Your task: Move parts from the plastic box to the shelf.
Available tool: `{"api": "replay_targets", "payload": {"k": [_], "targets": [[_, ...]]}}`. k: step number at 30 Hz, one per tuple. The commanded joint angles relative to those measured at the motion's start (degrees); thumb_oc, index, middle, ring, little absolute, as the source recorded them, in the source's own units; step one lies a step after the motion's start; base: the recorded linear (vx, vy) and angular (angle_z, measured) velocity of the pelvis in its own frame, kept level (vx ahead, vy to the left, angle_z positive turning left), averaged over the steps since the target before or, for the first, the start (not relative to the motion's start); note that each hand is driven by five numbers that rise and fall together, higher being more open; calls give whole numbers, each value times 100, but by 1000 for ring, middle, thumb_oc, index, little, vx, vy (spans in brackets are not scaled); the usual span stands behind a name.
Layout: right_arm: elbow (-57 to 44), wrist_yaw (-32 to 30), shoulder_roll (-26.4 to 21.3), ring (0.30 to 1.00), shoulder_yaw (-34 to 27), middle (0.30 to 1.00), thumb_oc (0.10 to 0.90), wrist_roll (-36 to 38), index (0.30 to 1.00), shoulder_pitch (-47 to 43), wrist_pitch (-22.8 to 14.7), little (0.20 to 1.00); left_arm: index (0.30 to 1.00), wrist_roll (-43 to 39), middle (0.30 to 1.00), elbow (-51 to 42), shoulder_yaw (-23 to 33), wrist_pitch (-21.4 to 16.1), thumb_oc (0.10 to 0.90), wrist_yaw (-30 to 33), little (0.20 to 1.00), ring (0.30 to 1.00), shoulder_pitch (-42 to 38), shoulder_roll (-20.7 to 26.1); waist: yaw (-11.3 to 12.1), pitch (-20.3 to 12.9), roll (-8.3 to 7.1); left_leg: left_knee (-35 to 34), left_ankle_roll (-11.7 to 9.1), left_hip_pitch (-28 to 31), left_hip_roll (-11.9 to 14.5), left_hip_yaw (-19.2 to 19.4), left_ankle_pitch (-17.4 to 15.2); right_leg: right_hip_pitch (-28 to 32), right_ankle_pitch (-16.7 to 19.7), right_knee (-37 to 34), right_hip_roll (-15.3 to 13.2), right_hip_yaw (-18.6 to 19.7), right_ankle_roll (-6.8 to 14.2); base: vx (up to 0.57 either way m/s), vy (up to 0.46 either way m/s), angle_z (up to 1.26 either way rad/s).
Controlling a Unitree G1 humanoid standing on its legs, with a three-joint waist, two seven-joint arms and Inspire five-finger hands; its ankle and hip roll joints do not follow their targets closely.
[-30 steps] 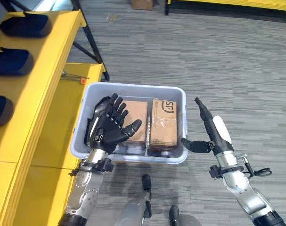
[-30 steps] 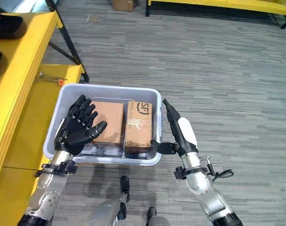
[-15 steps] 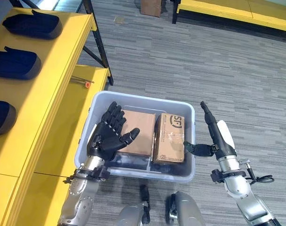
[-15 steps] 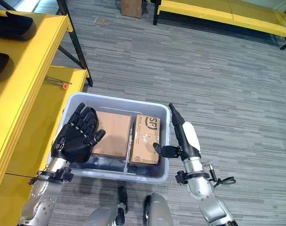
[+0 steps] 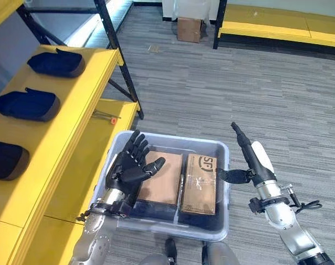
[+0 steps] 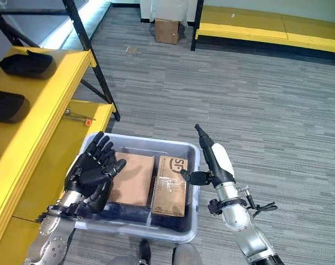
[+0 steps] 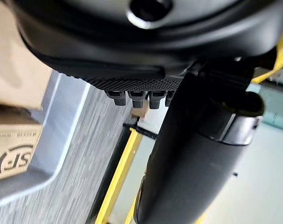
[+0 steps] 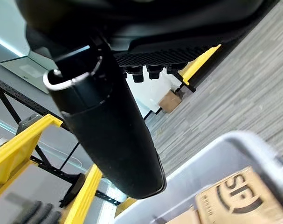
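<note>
A translucent grey plastic box [image 5: 219, 157] sits on the floor in front of me. Two cardboard boxes lie side by side in it: a plain one [image 5: 161, 179] on the left and a printed one [image 5: 199, 185] on the right, with dark parts [image 5: 156, 208] under them. My left hand [image 5: 127, 170] hovers open over the box's left side, fingers spread, holding nothing. My right hand [image 5: 254, 160] stands open beside the box's right wall, fingers straight and pointing away, thumb toward the box. The yellow shelf [image 5: 79, 83] on my left carries dark blue parts [image 5: 26, 103].
A lower yellow shelf board [image 5: 87, 165] runs beside the box, with a small orange-tipped tool [image 5: 106, 116] on it. Black shelf legs [image 5: 120, 61] stand behind. Farther off are a yellow bench [image 5: 277, 25] and a cardboard carton [image 5: 188, 28]. Grey floor lies to the right.
The camera has tilted up, so the whole scene has slid down. Both hands stay open in about the same places by the box.
</note>
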Motion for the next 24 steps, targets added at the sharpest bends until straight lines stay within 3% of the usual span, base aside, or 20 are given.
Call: {"api": "replay_targets", "payload": {"k": [1, 5, 7, 11, 15, 17, 24], "targets": [[-360, -196, -77, 1000, -44, 1000, 900, 106, 1000, -115, -450, 1000, 1000, -88, 1000, -607, 207, -447, 900, -117, 1000, 1000, -129, -4, -34, -495, -20, -362, -159, -198, 407, -81, 360, 277, -847, 461, -177, -186, 376, 39, 5, -8], [-476, -75, -128, 1000, -30, 1000, 900, -81, 1000, -94, -545, 1000, 1000, -144, 1000, -657, 224, -396, 900, -58, 1000, 1000, -92, 11, -29, -505, -32, -362, -159, -163, 414, -99, 352, 350, -881, 460, -176, -180, 371, 56, 10, -5], [-559, 131, -331, 1000, 115, 1000, 900, -601, 1000, -333, -945, 1000, 1000, -201, 1000, -652, 168, -340, 900, 46, 1000, 1000, -101, 59, 62, -496, -43, -362, -172, -187, 419, -182, 366, 418, -944, 472, -161, -210, 346, 68, -23, 1], [-674, 329, -645, 1000, 386, 1000, 900, -1042, 1000, -812, -1265, 1000, 1000, -210, 1000, -621, 106, -339, 900, 99, 1000, 1000, -135, 121, 253, -432, -55, -362, -194, -312, 422, -306, 434, 434, -1006, 495, -148, -289, 311, 7, -34, 3], [-785, 458, -1053, 1000, 688, 1000, 900, -1412, 1000, -1519, -1467, 1000, 1000, -288, 1000, -680, 106, -352, 900, 133, 1000, 1000, -242, 278, 494, -211, -38, -348, -217, -559, 421, -467, 551, 351, -1121, 630, -134, -411, 257, -87, -57, 23], [-872, 586, -1300, 1000, 990, 1000, 900, -1598, 1000, -2286, -1545, 1000, 1000, -387, 1000, -720, 163, -458, 900, 134, 1000, 1000, -324, 410, 727, 20, -19, -315, -254, -810, 420, -620, 679, 273, -1228, 761, -105, -557, 187, -160, -95, 40], [-898, 875, -1453, 1000, 1400, 1000, 900, -1805, 1000, -3337, -1746, 1000, 1000, -328, 1000, -872, 418, -615, 900, 147, 1000, 1000, -304, 568, 1113, 388, 48, -241, -329, -1209, 436, -883, 922, 144, -1465, 1079, -32, -857, 26, -74, -83, 35]]}}
